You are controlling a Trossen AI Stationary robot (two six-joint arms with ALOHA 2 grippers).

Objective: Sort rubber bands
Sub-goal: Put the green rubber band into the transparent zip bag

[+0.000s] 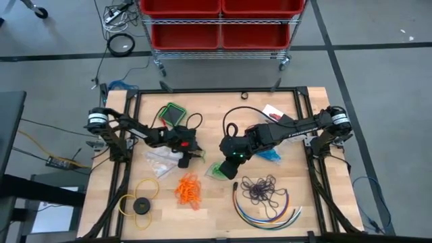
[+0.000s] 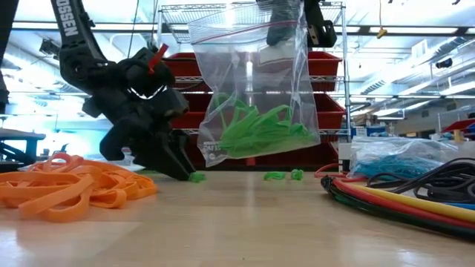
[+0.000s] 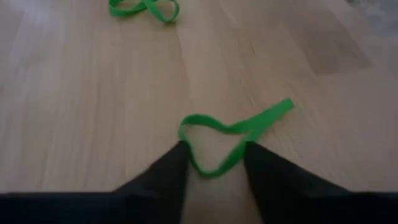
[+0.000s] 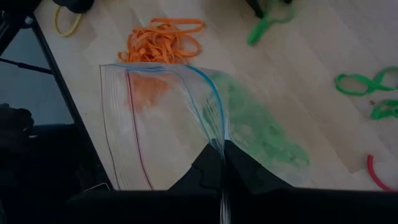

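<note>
Landmark = clear zip bag [image 2: 256, 81], hanging above the bench [image 2: 245, 222] w/ a bunch of green rubber bands [image 2: 256, 133] in its bottom. Right end effector [image 4: 222, 163] is pressed together, pinching the bag's top edge. Left end effector [image 3: 214, 165] is down on the bench just beside the bag, fingers [image 3: 165, 177] spread either side of one loose green band [image 3: 230, 140], not yet nipped. A couple more green strays [image 2: 286, 176] lie on the bench under the bag. Orange bands [image 1: 189, 189] piled near the bag, toward the front edge; dark purple ones [image 1: 262, 189] near it on the other side; blue ones [image 2: 393, 157] in a second bag beyond.

Handling, my guess: bands v. light, floppy, thin, lie flat on wood, so could slip or spring out. Best to nip across the narrow end of the loop that sits btwn the fingers.

Hard to see: bag mouth cut off in low view; can't tell if it's open enough.
</note>
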